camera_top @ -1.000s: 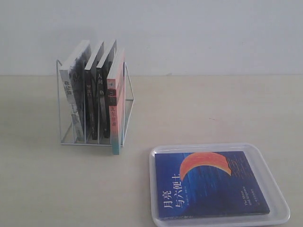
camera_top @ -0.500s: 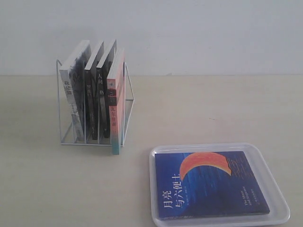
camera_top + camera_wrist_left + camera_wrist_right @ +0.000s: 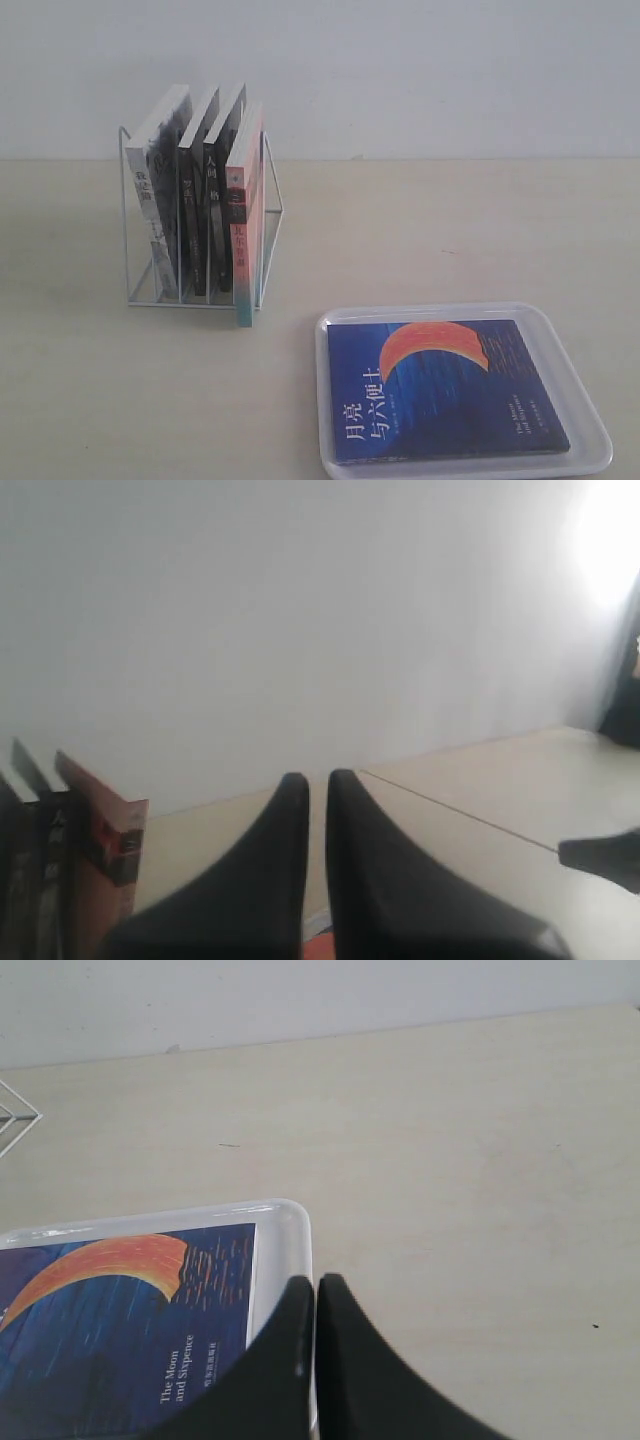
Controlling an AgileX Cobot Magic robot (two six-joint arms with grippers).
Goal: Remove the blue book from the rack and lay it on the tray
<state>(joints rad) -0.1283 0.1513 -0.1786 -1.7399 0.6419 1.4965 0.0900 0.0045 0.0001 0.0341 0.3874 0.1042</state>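
Already the blue book lay flat, cover up, inside the tray on the surface; the rack stood well apart; my left end effector and right end effector were both clenched, empty.

You can read "The Moon and Sixpence" and "月亮与六便士" on the blue book; lettering on the far-left books is illegible.

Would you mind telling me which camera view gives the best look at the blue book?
The exterior view: the blue book lies flat in the tray, its whole cover visible. The right wrist view shows only part of the cover. The left wrist view shows almost nothing of it.
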